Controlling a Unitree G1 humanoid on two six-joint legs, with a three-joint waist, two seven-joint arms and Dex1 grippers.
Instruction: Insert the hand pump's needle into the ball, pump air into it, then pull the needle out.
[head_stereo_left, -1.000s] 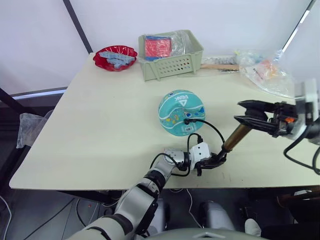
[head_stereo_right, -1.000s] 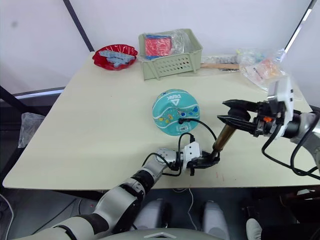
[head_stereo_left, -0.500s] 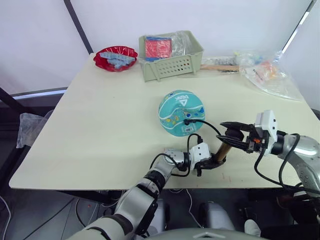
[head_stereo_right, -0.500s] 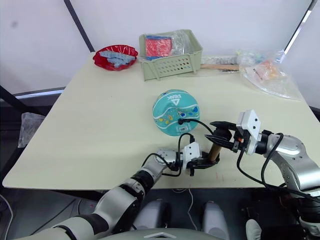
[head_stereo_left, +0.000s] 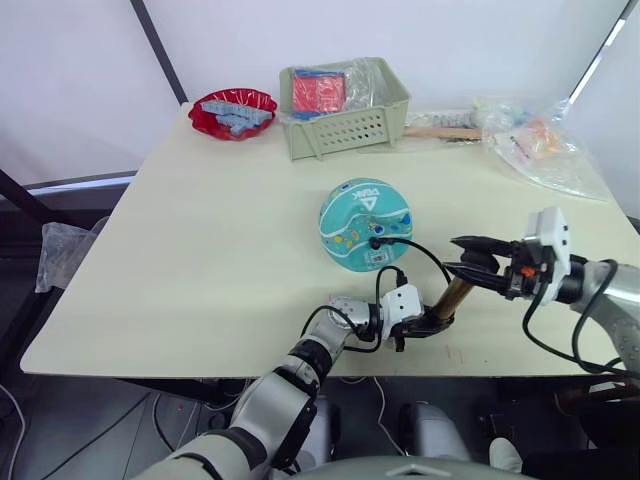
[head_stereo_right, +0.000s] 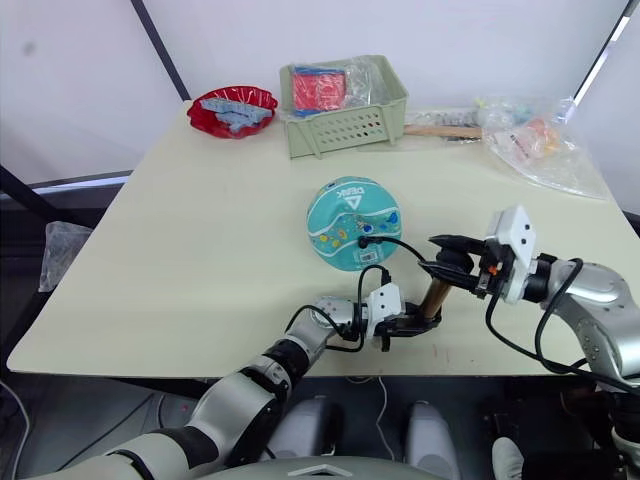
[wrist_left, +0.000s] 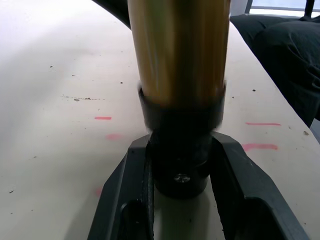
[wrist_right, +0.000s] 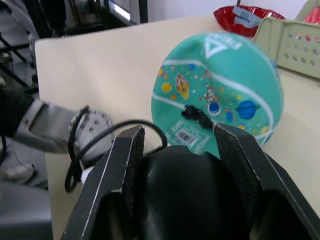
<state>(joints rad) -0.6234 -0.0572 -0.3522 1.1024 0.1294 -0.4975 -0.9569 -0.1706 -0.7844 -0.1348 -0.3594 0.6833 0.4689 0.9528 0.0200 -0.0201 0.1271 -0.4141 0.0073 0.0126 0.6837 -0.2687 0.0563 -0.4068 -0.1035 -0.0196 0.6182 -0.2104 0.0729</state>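
Observation:
The teal ball (head_stereo_left: 362, 222) rests mid-table. The black hose (head_stereo_left: 420, 252) ends in a plug at the ball's valve (wrist_right: 196, 116), and the needle is hidden inside it. The hand pump's gold barrel (head_stereo_left: 453, 296) stands tilted at the front edge, right of the ball. My left gripper (head_stereo_left: 432, 322) is shut on the pump's black bottom cap (wrist_left: 181, 150), which is pinned between the fingers (wrist_left: 132, 200). My right gripper (head_stereo_left: 468, 270) sits atop the barrel, shut on the black handle (wrist_right: 190, 195).
At the back of the table stand a green basket (head_stereo_left: 345, 125) holding a red packet, a red bowl (head_stereo_left: 232, 110) to its left, and clear plastic bags (head_stereo_left: 535, 145) at the right. The pump stands close to the table's front edge (head_stereo_left: 480, 368).
A second ago my right gripper held the handle high. It has since come down onto the barrel, and over the last half second it has risen a little. The left gripper and ball stayed put.

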